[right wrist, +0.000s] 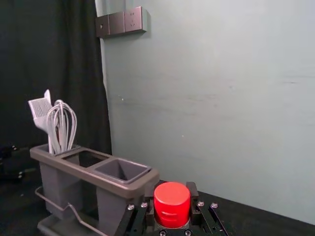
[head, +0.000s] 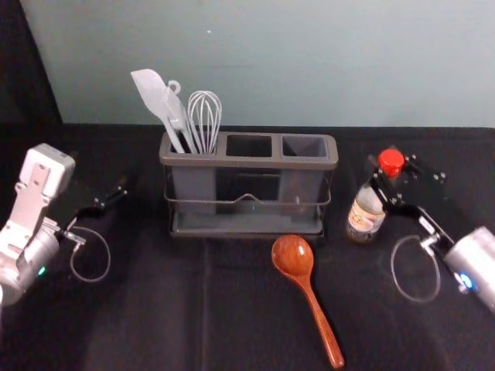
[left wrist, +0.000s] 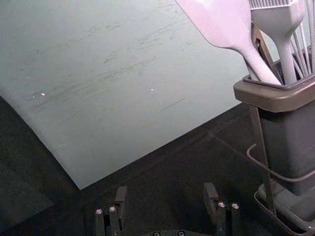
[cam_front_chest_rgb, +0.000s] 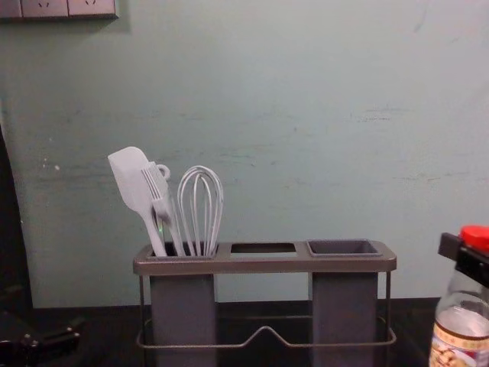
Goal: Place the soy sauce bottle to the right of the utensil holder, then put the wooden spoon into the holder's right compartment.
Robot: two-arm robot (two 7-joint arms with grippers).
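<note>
The soy sauce bottle (head: 365,215), red cap up, is over on the right of the utensil holder (head: 247,224), near it but with a gap between. The right claw (head: 390,172) has it clamped up by the cap and neck, a finger on either side; from here I can't tell whether the bottle's base touches the bench (head: 155,309).

The wooden spoon (head: 293,256) lies on the bench in front of the holder, its bowl close to the holder's front and its handle slanting back toward the robot and off to the right. The holder stands upright, and its left compartment carries a pale spatula (head: 151,91), a brush (cam_front_chest_rgb: 155,183) and a whisk (head: 205,120), all poking out of the top. The right compartment (head: 304,147) is open at the top.

Over on the left, well apart from the bottle, the left claw (head: 100,179) hangs beside the holder with its fingers spread, nothing between them. Behind it all there's a pale wall (head: 309,62), with a dark curtain (right wrist: 54,49) off to the left.
</note>
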